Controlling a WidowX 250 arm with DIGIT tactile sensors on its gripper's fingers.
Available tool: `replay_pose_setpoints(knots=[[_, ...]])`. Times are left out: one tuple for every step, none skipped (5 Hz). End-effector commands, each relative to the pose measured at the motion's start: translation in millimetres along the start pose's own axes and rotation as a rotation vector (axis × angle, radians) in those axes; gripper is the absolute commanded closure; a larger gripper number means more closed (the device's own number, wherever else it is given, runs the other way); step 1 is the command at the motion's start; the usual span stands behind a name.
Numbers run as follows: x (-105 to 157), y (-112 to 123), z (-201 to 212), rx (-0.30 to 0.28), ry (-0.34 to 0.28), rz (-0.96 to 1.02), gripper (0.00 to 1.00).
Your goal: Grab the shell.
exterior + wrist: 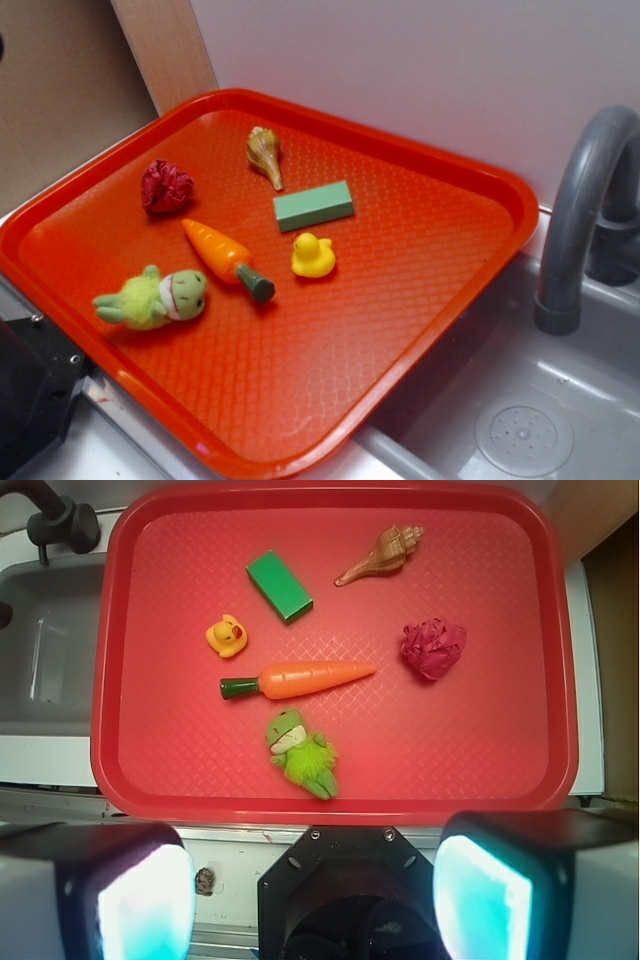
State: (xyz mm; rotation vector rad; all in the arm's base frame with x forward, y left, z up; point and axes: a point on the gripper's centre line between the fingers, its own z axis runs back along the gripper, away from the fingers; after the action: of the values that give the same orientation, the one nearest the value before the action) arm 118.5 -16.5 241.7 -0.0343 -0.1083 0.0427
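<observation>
Setting: a red tray [470, 190] with a textured floor is set beside a grey sink [560, 400] with a curved grey faucet [580, 210]; a pale wall is seen behind, and a wooden strip at the exterior view's 11 o'clock.
Shell position: the shell [385, 554] lies on the tray floor, at 1 o'clock in the wrist view, apart from every other item.
Shell axis: in the wrist view the long axis runs from 2 o'clock to 8 o'clock, the bulbous ridged end at 2 o'clock, the thin tail toward the green block [279, 585].
Neighbours: a dark red wrinkled ball [434, 648] at the shell's 5 o'clock; a yellow duck [227, 636], an orange carrot [300, 680] and a green plush frog [300, 753] toward tray centre.
Claw: the claw [318, 890] is held wide open at the wrist view's lower edge, off the tray, nothing between its fingers [130, 895].
Hidden: the fingers are cut off by the frame and blurred; in the exterior view only a dark shape at 8 o'clock is seen, not identifiable.
</observation>
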Motion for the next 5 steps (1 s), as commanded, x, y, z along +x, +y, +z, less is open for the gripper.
replay_pose_setpoints(knots=[[0,0,0,0.0,0.0,0.0,0.0],[32,-16,-4,0.006,-0.033,0.105,0.0],[70,-17,-15,0.025,-0.064,0.245,0.0],[109,-13,-31,0.067,-0.146,0.385,0.0],[141,-1,-49,0.106,-0.25,0.527,0.0]])
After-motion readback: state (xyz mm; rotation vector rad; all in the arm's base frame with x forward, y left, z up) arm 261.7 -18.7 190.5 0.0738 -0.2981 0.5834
